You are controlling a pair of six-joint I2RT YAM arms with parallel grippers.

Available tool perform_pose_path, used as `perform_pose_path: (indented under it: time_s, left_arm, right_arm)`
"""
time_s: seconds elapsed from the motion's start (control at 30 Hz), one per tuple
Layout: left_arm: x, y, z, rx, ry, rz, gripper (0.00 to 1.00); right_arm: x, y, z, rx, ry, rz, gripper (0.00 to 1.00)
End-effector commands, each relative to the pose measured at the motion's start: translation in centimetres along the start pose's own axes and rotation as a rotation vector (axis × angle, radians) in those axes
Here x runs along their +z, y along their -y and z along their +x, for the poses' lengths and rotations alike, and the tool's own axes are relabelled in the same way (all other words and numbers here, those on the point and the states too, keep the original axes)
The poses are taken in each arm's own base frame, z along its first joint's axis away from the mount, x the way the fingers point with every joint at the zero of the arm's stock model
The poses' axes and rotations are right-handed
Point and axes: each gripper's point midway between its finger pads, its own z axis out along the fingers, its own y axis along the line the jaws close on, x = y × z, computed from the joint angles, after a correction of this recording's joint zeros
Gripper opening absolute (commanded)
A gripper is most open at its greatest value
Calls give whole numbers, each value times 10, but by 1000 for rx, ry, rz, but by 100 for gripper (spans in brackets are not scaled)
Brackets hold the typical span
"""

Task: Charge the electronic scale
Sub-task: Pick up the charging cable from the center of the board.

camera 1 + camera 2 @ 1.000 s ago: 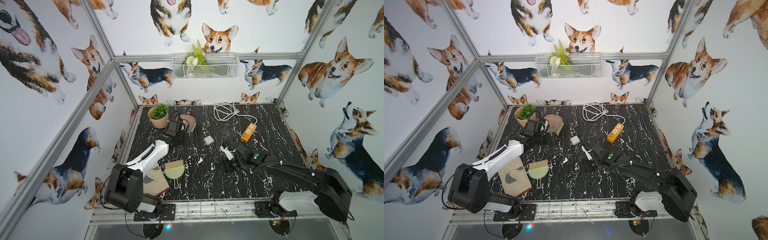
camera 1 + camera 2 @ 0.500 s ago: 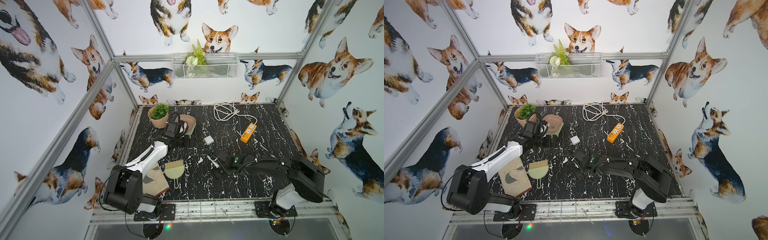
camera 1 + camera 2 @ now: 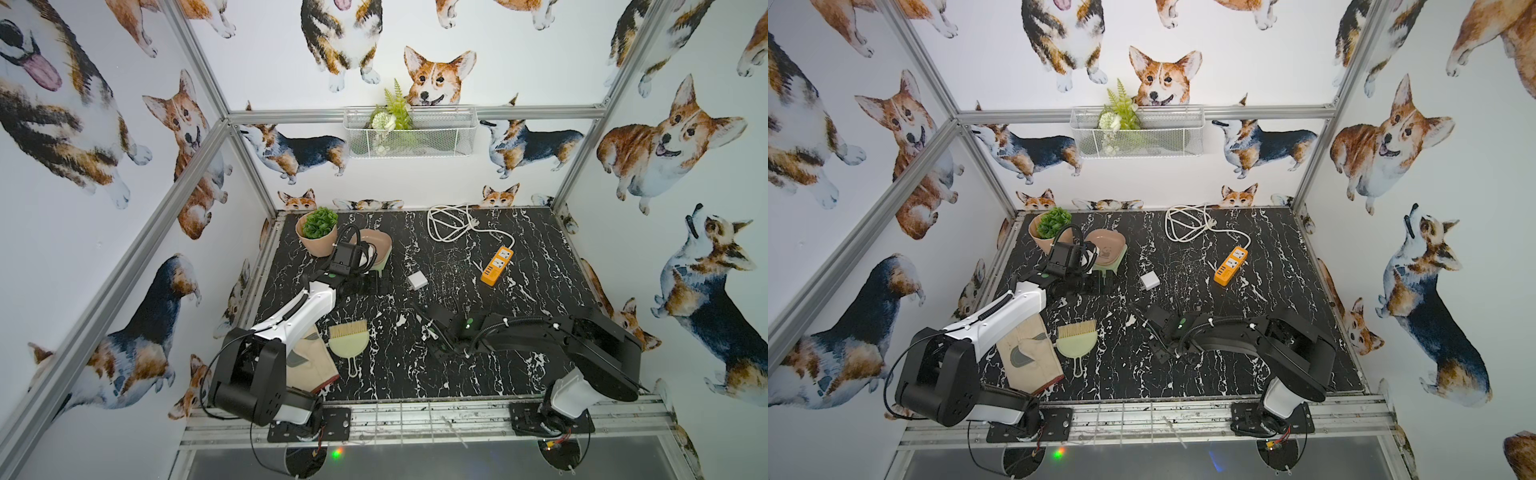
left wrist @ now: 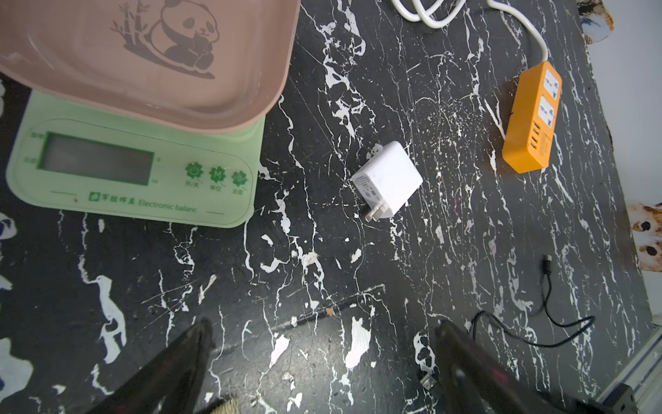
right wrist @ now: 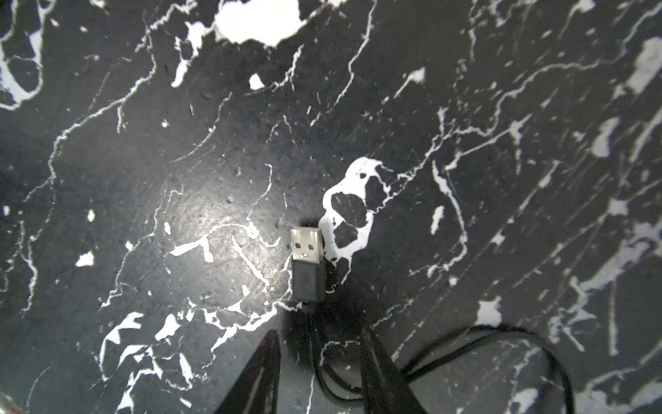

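The electronic scale (image 3: 376,244), just left of centre in a top view, seems light, rigid plastic, best held by its green base; the left end effector (image 4: 324,324) is released, the right end effector (image 5: 320,333) straddles the limp USB cable (image 5: 306,276), unclenched.

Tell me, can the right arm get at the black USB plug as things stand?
Probably yes: the right gripper hangs just behind the USB plug, its jaws astride the cable, with nothing lying over it.
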Motion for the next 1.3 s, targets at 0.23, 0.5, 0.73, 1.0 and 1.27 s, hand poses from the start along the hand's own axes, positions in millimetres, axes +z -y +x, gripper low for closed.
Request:
perform_pose_path:
  time_s: [0.23, 0.5, 0.73, 1.0, 1.27]
  left_arm:
    - [2, -2, 4, -5, -13, 7, 100]
    - [-3, 8, 7, -16, -16, 60, 100]
    - [-15, 33, 19, -68, -25, 213, 100]
    - [-17, 61, 43, -105, -72, 413, 96]
    - [-18, 96, 55, -20, -101, 486, 95]
  right_arm:
    - [11, -1, 2, 2, -16, 31, 31]
    - [7, 6, 2, -11, -1, 70, 6]
    - [-11, 9, -6, -63, 75, 66, 0]
    - [-50, 10, -24, -32, 213, -92, 0]
    - [-103, 16, -35, 13, 411, -242, 0]
